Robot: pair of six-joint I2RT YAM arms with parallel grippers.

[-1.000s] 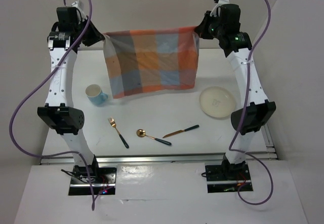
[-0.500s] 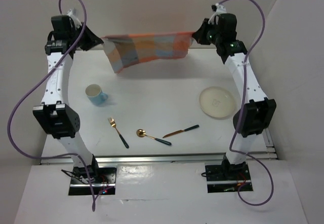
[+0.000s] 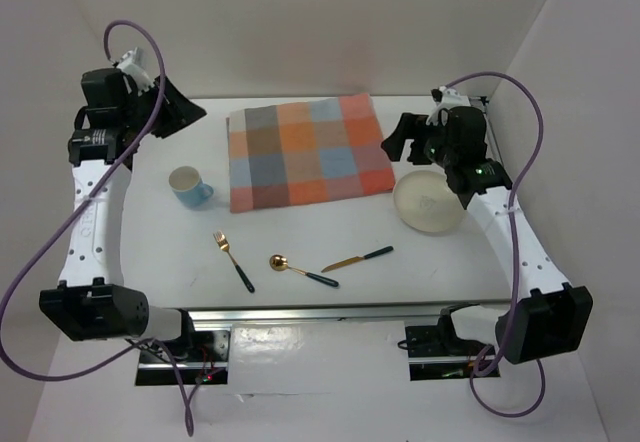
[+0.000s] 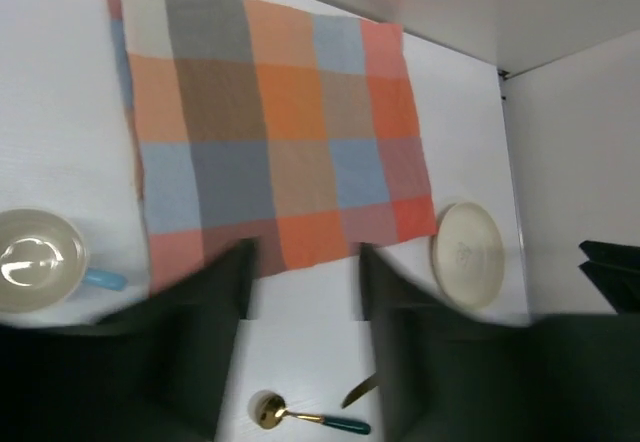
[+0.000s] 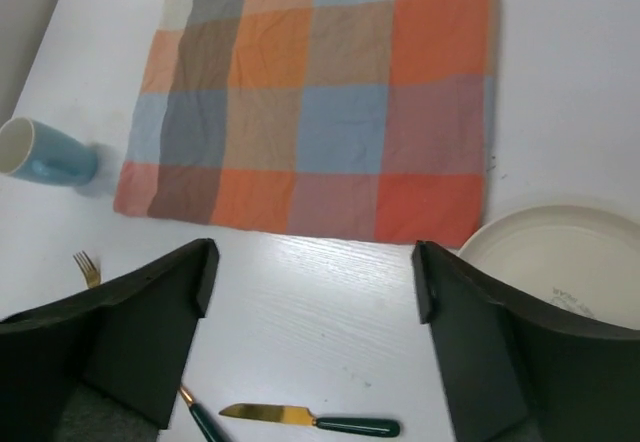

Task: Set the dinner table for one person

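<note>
The orange, blue and grey checked cloth mat (image 3: 305, 152) lies flat on the white dinner table (image 3: 300, 230), toward the back middle. My left gripper (image 3: 192, 116) hangs off the mat's left edge, its jaws apart with nothing between them (image 4: 303, 262). My right gripper (image 3: 392, 146) hovers at the mat's right edge, above the plate's far side, open wide and empty (image 5: 314, 262). The mat (image 4: 270, 132) (image 5: 320, 102) shows spread in both wrist views, its back edge cut off in the right one.
A blue mug (image 3: 187, 186) stands left of the mat. A cream plate (image 3: 428, 202) lies to its right. In front lie a gold fork (image 3: 233, 260), spoon (image 3: 300, 268) and knife (image 3: 356, 258), all with dark green handles. An aluminium rail (image 3: 330, 312) edges the table's near side.
Both grippers held the mat up by its top corners. They have let go; it now lies flat on the table. Both arms have drawn back, the right one also down, and the right jaws have opened.
</note>
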